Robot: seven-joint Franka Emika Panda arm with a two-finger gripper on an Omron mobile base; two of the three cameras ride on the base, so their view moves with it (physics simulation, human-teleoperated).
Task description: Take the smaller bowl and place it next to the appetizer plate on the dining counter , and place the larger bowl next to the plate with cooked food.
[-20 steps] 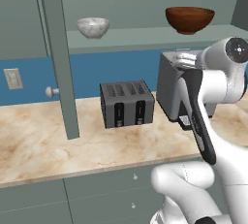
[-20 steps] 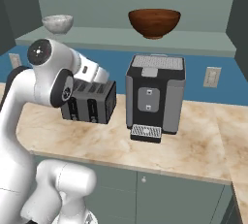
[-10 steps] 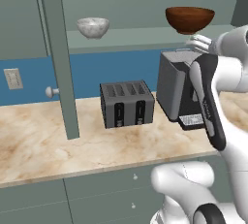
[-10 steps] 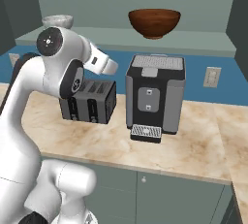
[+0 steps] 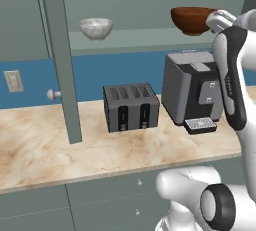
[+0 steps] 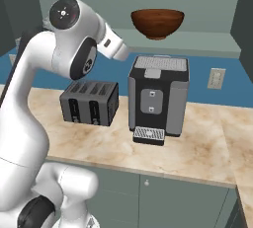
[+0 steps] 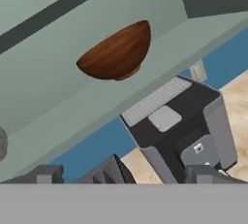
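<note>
The smaller bowl (image 5: 96, 27), grey-white and marbled, stands on the wall shelf (image 5: 140, 37) at the left. The larger bowl (image 5: 191, 20), glossy brown wood, stands on the same shelf to the right and shows again in the right base view (image 6: 158, 22) and the hand view (image 7: 118, 53). My gripper (image 7: 127, 175) is open, its fingertips (image 7: 46, 173) wide apart and holding nothing. It hangs below and short of the larger bowl. My hand (image 5: 220, 19) covers that bowl's right rim in the left base view. The appetizer plate, the plate with cooked food and the dining counter are out of view.
A grey toaster (image 5: 131, 107) and a dark coffee machine (image 5: 192, 92) stand on the beige marble worktop (image 5: 50, 150) under the shelf. An open grey-green cabinet door hangs left of the toaster. A socket (image 6: 216, 78) sits on the blue wall.
My arm has swung upward and my hand has risen from coffee-machine height to shelf height near the larger bowl. The jaws stay open. Both bowls rest where they were.
</note>
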